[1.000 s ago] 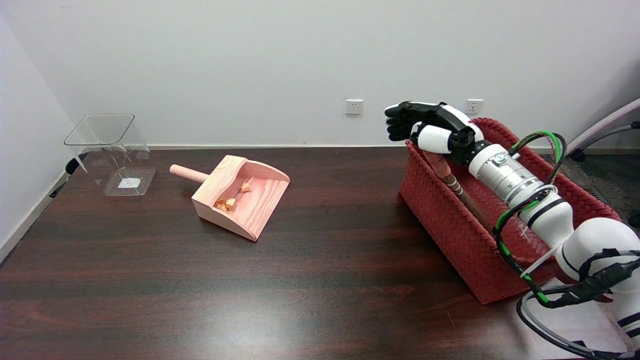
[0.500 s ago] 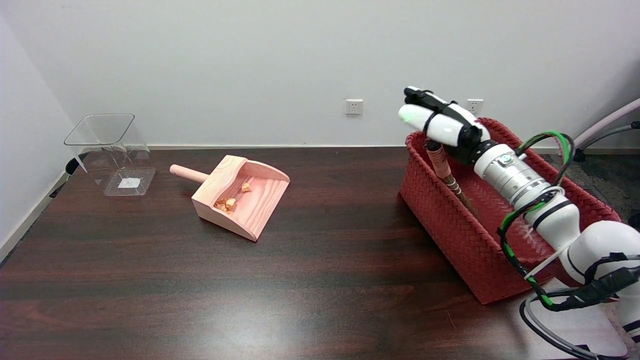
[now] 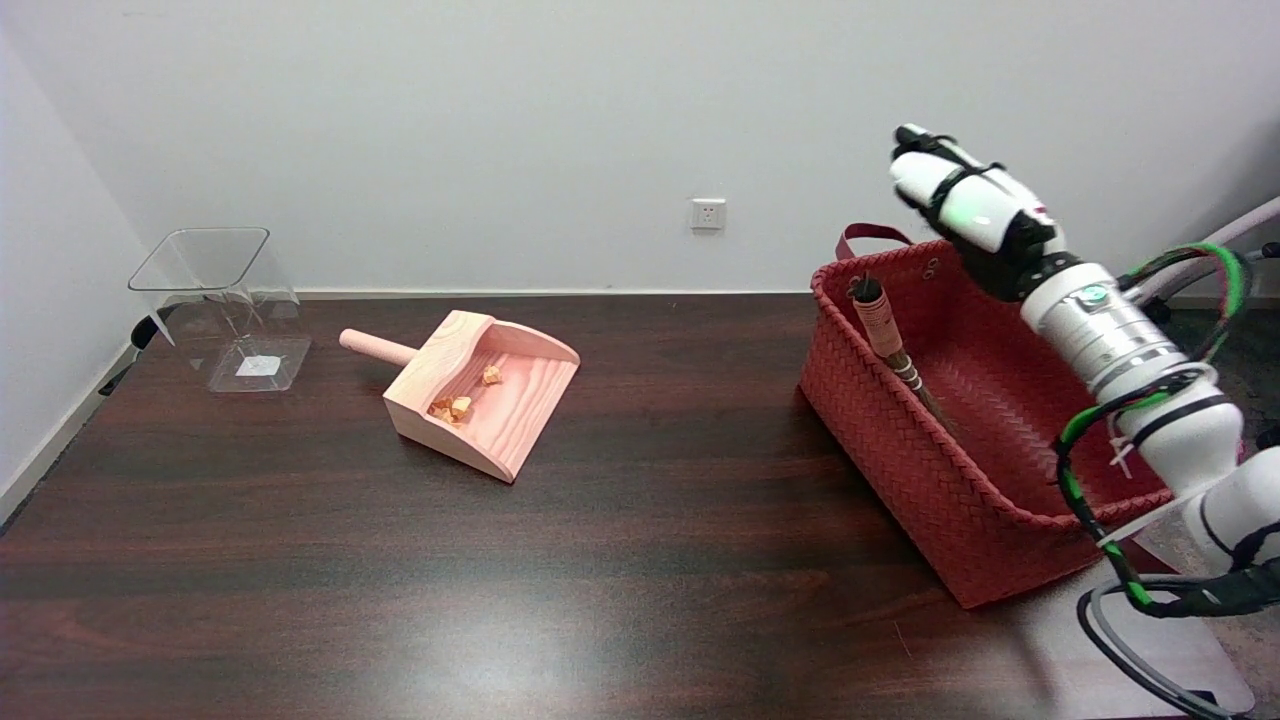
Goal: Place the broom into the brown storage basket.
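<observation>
Hand (image 3: pixel 965 200) raised above basket (image 3: pixel 905 440), holding nothing; broom (image 3: pixel 890 340) inside.

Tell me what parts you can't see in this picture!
- Broom: in the head view its lower end is hidden behind the near wall of the basket, so the bristles don't show.
- Right hand: seen from the back, so its fingers are mostly hidden; open or closed can't be told.
- Crumbs in the dustpan: too small to tell what they are.
</observation>
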`<state>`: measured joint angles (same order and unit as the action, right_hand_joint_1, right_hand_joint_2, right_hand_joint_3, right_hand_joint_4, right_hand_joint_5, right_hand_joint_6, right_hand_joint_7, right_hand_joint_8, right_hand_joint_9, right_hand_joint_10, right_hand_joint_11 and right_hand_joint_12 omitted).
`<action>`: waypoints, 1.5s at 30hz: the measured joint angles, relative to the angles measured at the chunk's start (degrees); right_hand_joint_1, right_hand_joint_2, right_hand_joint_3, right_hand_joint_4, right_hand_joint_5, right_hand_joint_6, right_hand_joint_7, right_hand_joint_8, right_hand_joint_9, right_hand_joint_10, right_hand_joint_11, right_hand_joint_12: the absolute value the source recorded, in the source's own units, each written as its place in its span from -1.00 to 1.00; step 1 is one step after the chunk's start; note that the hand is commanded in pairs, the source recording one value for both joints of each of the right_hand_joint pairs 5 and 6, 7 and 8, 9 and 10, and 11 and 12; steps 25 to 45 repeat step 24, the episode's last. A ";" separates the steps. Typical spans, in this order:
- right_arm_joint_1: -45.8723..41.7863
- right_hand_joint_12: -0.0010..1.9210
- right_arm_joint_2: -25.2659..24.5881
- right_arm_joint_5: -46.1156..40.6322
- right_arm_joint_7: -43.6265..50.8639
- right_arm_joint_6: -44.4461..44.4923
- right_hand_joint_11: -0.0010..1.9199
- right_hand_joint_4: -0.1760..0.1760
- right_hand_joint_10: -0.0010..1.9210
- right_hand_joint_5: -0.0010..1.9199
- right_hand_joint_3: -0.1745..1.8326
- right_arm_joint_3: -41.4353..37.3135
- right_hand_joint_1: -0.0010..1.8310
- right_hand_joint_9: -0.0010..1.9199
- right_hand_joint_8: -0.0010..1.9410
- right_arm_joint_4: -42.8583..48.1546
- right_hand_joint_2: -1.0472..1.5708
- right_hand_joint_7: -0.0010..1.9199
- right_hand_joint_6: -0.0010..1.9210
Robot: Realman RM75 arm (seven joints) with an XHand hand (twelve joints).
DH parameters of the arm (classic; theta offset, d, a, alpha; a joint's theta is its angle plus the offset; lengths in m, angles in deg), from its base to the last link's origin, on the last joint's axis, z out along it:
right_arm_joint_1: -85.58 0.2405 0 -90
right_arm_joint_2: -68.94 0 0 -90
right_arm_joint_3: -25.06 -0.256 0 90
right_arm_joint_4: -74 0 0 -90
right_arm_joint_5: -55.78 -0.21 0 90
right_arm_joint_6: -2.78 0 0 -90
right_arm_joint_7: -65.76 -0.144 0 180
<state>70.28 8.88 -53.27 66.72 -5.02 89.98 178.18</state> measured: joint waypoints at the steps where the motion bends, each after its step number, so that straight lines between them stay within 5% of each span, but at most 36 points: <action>1: -0.18 -0.91 -0.10 -0.03 0.09 0.01 -0.91 0.00 -0.91 -0.91 -0.57 -0.68 -0.58 -0.91 -0.87 0.09 0.66 -0.87 -0.91; 3: -0.67 -0.89 -0.38 -0.07 0.33 0.09 -0.89 0.00 -0.89 -0.89 -0.94 -2.39 -0.45 -0.89 -0.85 0.15 0.59 -0.85 -0.89; 5: -1.03 -0.88 -0.59 -0.15 0.50 0.29 -0.88 0.00 -0.88 -0.88 -0.99 -3.64 -0.44 -0.88 -0.83 0.15 0.59 -0.83 -0.88; 13: -2.25 -0.84 -1.29 -0.24 1.77 3.08 -0.84 0.00 -0.84 -0.84 -0.83 -7.93 -0.48 -0.84 -0.77 -0.30 0.59 -0.77 -0.84; 21: -2.83 -0.81 -1.64 0.01 3.35 8.30 -0.81 0.00 -0.81 -0.81 -0.17 -10.17 -0.58 -0.81 -0.77 -1.14 0.53 -0.77 -0.81; 45: -2.86 -0.80 -1.65 0.43 3.76 10.04 -0.80 0.00 -0.80 -0.80 -0.14 -10.73 -0.58 -0.80 -0.77 -1.64 0.52 -0.77 -0.80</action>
